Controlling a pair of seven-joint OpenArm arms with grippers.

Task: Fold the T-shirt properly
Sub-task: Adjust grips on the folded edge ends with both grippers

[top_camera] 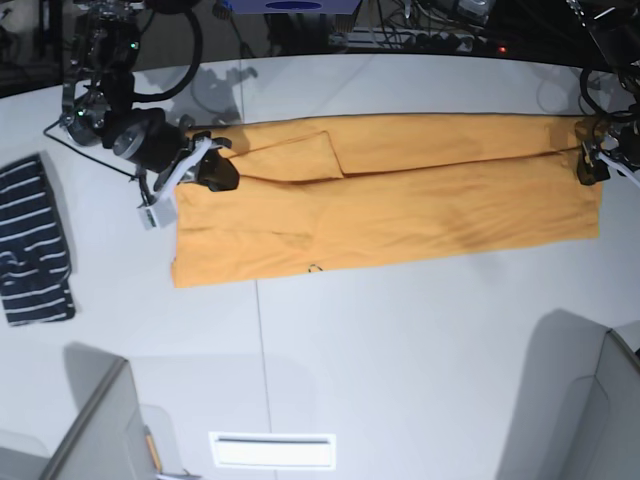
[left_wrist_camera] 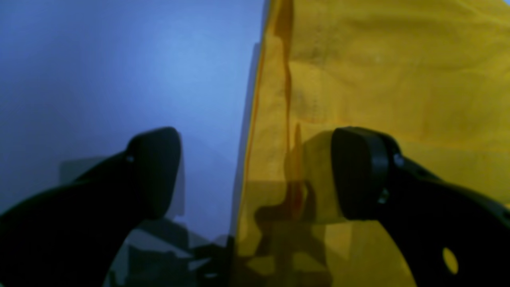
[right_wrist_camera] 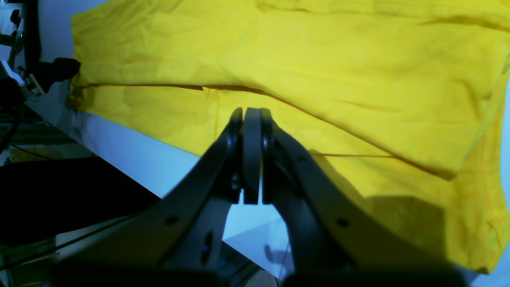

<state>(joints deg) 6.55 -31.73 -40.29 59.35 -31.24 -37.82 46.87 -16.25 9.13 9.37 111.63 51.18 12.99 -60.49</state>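
My right tool (right_wrist_camera: 252,159) has its dark jaws pressed together with nothing between them, poised above the near hem of the large orange-yellow cloth T-shirt (right_wrist_camera: 318,79); from overhead it sits at the shirt's end on that view's left (top_camera: 215,172). My left tool (left_wrist_camera: 255,171) stands with its jaws wide apart, one pad over the bare bench and the other over the shirt's edge (left_wrist_camera: 398,79), gripping nothing. The shirt (top_camera: 400,200) lies flat as a long folded band across the white bench (top_camera: 400,350), one flap folded over near my right tool. Further off, a small navy garment with white stripes (top_camera: 35,245) lies well apart from the shirt, by the bench's edge. Nothing lies between my tools and the cloth. The overhead view shows both tools at opposite ends and the dark cables behind the bench; the left wrist view is blurred.
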